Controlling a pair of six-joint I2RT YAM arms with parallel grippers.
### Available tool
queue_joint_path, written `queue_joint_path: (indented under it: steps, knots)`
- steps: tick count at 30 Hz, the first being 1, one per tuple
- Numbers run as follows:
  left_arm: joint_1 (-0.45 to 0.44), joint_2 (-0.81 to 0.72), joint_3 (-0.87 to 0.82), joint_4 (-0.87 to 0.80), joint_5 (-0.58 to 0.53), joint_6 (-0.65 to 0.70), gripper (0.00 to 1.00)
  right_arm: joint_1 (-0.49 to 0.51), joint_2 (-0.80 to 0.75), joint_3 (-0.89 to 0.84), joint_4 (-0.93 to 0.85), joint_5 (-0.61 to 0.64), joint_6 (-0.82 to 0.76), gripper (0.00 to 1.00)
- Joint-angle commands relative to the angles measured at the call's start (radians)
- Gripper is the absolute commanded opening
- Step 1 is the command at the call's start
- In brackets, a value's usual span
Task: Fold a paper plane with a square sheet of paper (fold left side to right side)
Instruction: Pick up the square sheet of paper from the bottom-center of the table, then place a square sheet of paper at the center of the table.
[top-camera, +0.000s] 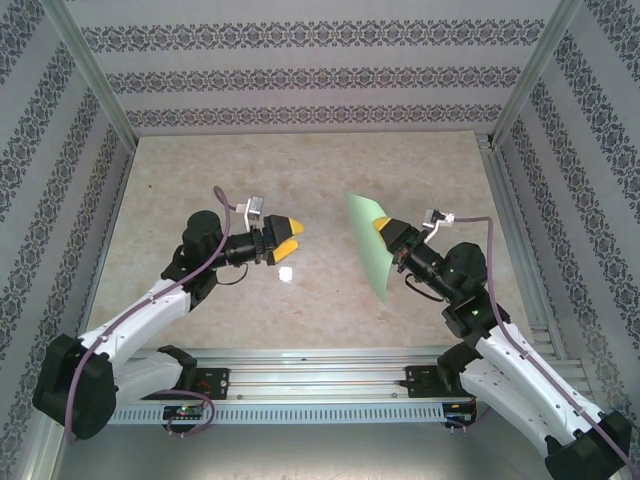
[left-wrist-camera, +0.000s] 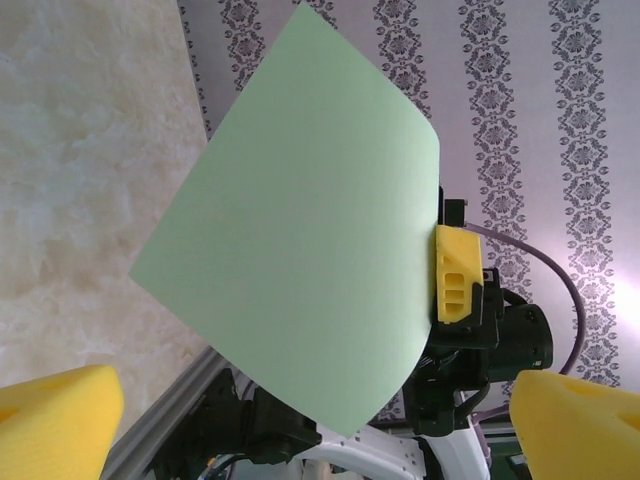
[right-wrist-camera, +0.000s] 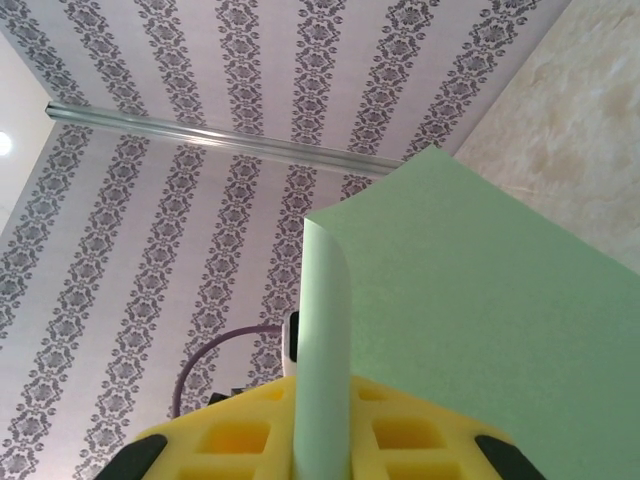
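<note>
While right jaws clamp mint-green paper sheet (top-camera: 368, 255), held on edge above desk (top-camera: 300, 165), my left jaws hang wide apart, empty.

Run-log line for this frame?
left claw: open, empty | right claw: shut on square sheet of paper | sheet: airborne, upright

Bare table (top-camera: 300, 170) lies open between the left claw (top-camera: 290, 240) and the raised square sheet of paper (top-camera: 365, 215), with walls (top-camera: 300, 75) around.
</note>
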Motion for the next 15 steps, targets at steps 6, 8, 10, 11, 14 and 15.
queue_joint_path:
  steps: [6,8,10,11,14,15]
  knots:
    - [-0.023,0.14,0.071,0.292,0.005,0.004,1.0,-0.002,0.082,0.096,0.23,-0.084,0.116,0.16]
    - [-0.023,0.171,0.103,0.326,0.024,0.029,1.0,0.005,0.097,0.123,0.23,-0.092,0.114,0.16]
    - [-0.023,0.198,0.137,0.355,0.044,0.057,1.0,0.016,0.107,0.148,0.232,-0.098,0.115,0.16]
    - [-0.023,0.207,0.149,0.362,0.051,0.066,1.0,0.02,0.111,0.156,0.234,-0.097,0.114,0.16]
    - [-0.023,0.219,0.183,0.383,0.068,0.091,1.0,0.035,0.124,0.181,0.244,-0.096,0.119,0.17]
    - [-0.023,0.22,0.194,0.384,0.074,0.099,1.0,0.042,0.128,0.188,0.251,-0.095,0.121,0.16]
